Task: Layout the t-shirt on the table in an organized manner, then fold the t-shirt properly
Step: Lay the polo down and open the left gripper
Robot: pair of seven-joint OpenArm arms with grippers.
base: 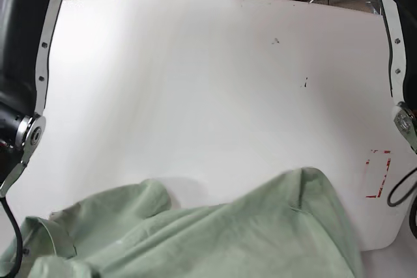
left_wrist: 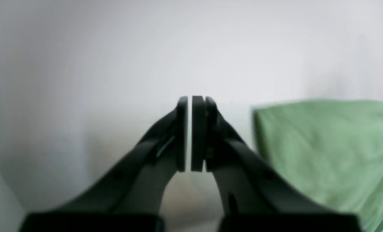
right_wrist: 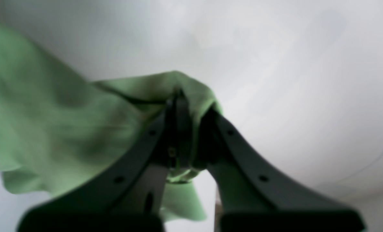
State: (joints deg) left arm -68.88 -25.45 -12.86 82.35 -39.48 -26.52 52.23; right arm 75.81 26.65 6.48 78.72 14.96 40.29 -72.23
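While held up above the table [base: 195, 83] near edge, t-shirt [base: 260, 232].

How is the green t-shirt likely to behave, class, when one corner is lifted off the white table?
Probably floppy: the t-shirt hangs in soft rumpled folds, and it bunches around the shut right end effector. Likely light for its size, since a small pinch seems to raise a fold. It would probably drag and wrinkle on the table, not slide flat.
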